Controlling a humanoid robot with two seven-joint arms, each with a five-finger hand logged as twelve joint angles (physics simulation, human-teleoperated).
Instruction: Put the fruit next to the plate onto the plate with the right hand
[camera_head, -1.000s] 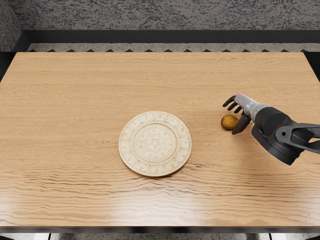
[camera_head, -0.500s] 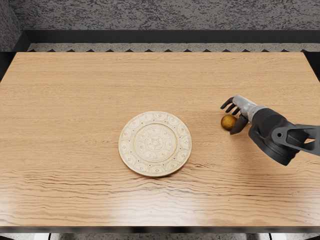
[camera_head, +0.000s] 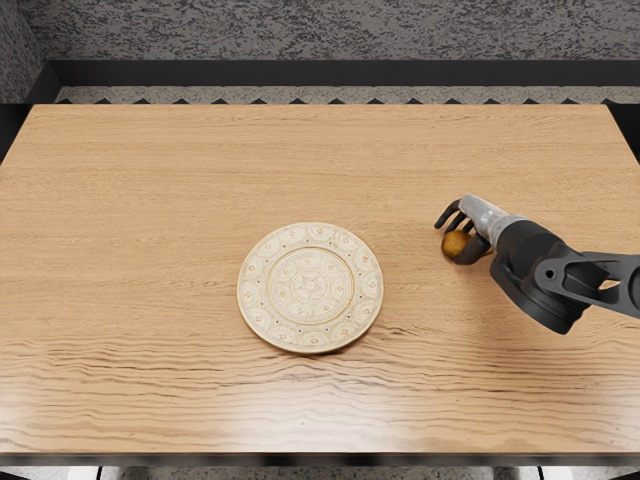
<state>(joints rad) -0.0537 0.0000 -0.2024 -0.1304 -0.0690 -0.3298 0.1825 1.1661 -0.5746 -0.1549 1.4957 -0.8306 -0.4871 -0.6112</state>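
A small yellow-brown fruit (camera_head: 453, 243) lies on the table, right of the round cream patterned plate (camera_head: 310, 287) and apart from it. My right hand (camera_head: 458, 232) comes in from the right edge and sits right at the fruit. Its dark fingers (camera_head: 446, 213) arch over the fruit's far side and the thumb lies at its near right side. The fingers are still spread, not closed tight, and the palm hides part of the fruit. The fruit rests on the wood. The left arm is out of view.
The wooden table (camera_head: 200, 170) spans the whole view, and a dark ledge and grey wall run behind it. The plate holds nothing. The bulky dark forearm (camera_head: 540, 275) hangs over the table's right side.
My right hand has slid left and a little forward, from beside the fruit to cupping over it. The fruit is now partly hidden and has barely moved.
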